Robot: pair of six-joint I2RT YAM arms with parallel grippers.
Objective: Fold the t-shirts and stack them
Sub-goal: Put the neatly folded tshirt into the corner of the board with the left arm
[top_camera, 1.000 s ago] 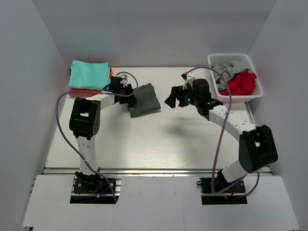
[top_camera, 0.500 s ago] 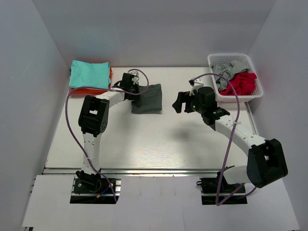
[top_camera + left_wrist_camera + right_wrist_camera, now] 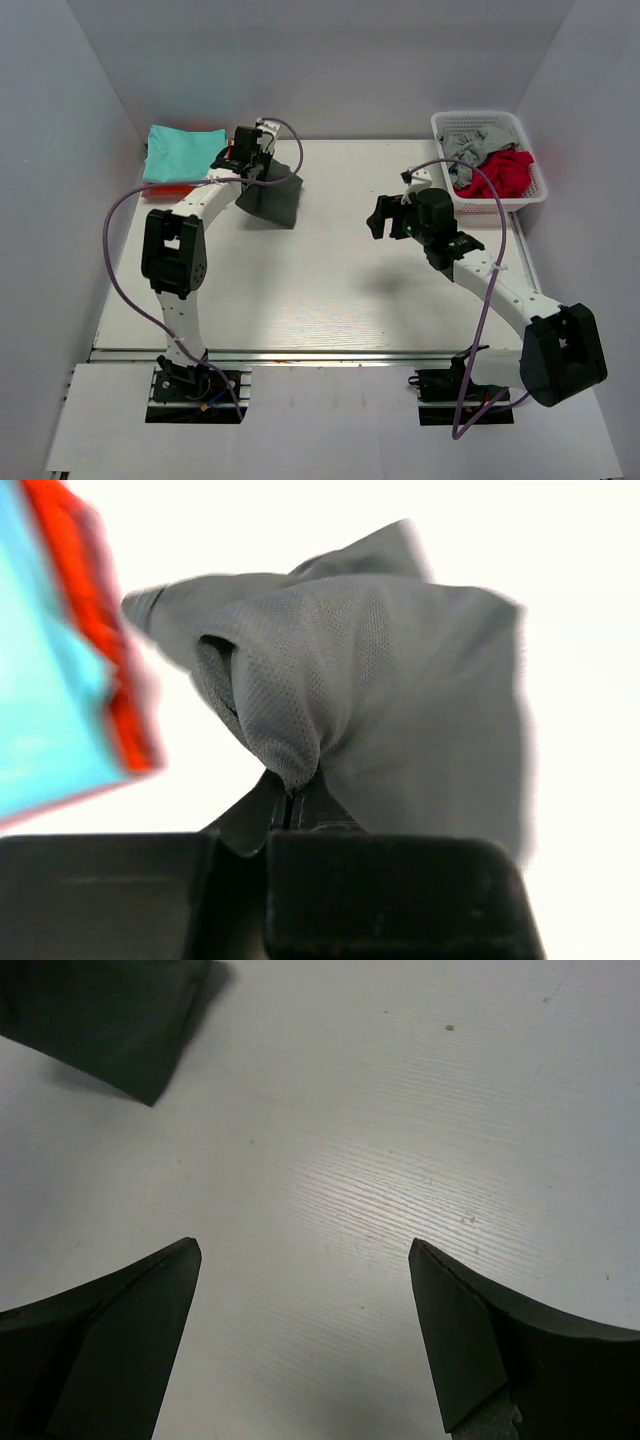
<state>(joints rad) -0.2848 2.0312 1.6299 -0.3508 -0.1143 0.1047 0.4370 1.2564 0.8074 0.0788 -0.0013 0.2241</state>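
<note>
The teal t-shirt (image 3: 182, 153) lies folded on the orange t-shirt (image 3: 166, 190), so that stack is begun. The folded charcoal t-shirt (image 3: 272, 198) hangs just right of the teal t-shirt, pinched in the closed left tool (image 3: 262, 165), probably next for the stack. The red t-shirt (image 3: 503, 172) and light grey t-shirt (image 3: 468, 148) lie crumpled in the basket (image 3: 478, 121), far right of it, unfolded. The right tool (image 3: 385, 216) gapes empty between. Only the left wrist view shows the jaws shut on a cloth fold; only the top view shows the basket.
</note>
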